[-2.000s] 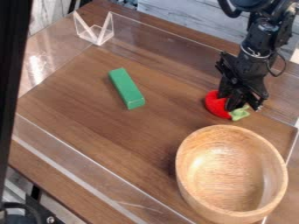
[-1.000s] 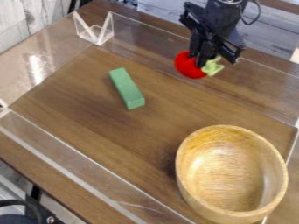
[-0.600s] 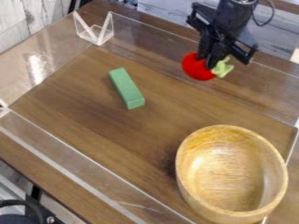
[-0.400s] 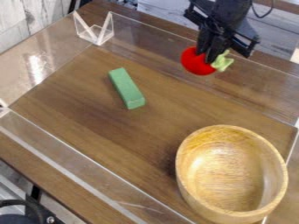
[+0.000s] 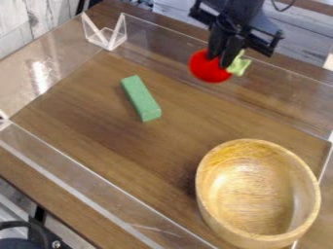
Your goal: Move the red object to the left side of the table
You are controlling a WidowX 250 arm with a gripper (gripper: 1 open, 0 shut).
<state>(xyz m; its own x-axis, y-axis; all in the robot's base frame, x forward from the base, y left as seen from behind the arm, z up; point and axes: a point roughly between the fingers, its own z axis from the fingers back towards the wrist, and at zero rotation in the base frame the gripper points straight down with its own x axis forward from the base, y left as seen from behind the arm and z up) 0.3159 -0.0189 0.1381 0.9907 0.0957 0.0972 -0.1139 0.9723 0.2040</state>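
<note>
A small, round red object point(image 5: 207, 66) with a light-green leafy stem hangs above the far right part of the brown wood-grain table point(image 5: 117, 146), clenched in the black gripper point(image 5: 221, 60) pointing down. A green block point(image 5: 140, 98) lies left; a wooden bowl point(image 5: 256, 201) sits near right.

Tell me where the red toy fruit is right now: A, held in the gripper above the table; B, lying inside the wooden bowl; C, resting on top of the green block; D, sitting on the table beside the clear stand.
A: the gripper is shut on the red toy fruit, lifted off the table, away from the wooden bowl and the green block.
</note>
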